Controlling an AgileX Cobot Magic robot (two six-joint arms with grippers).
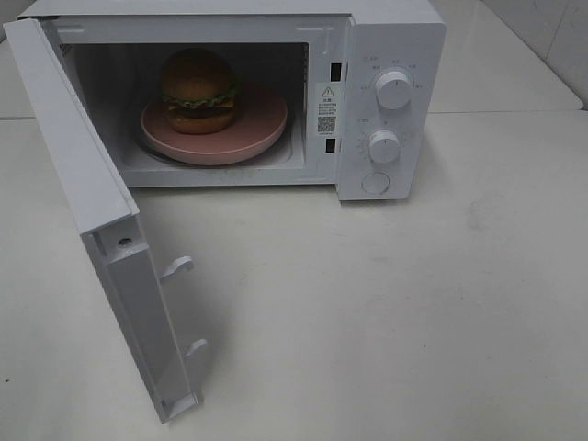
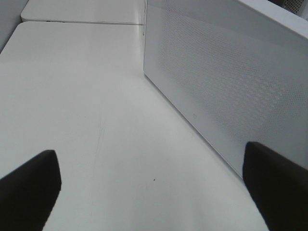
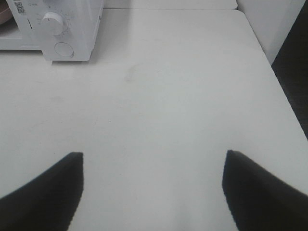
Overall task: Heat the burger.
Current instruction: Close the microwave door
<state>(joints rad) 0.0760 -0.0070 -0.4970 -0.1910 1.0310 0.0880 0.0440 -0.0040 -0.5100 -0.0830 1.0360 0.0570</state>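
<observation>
The burger is sitting on a pink plate inside the microwave, whose door is standing open. The left gripper and right gripper are standing spread and empty. Door-closing and dial-setting are, in judgement, remaining.

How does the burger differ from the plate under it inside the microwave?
The burger is tall and layered, with a brown bun over green lettuce; the pink plate is flat and one plain colour. The plate is clearly wider than the burger, which rests on top of it. Both are round and sit inside the open microwave.
</observation>
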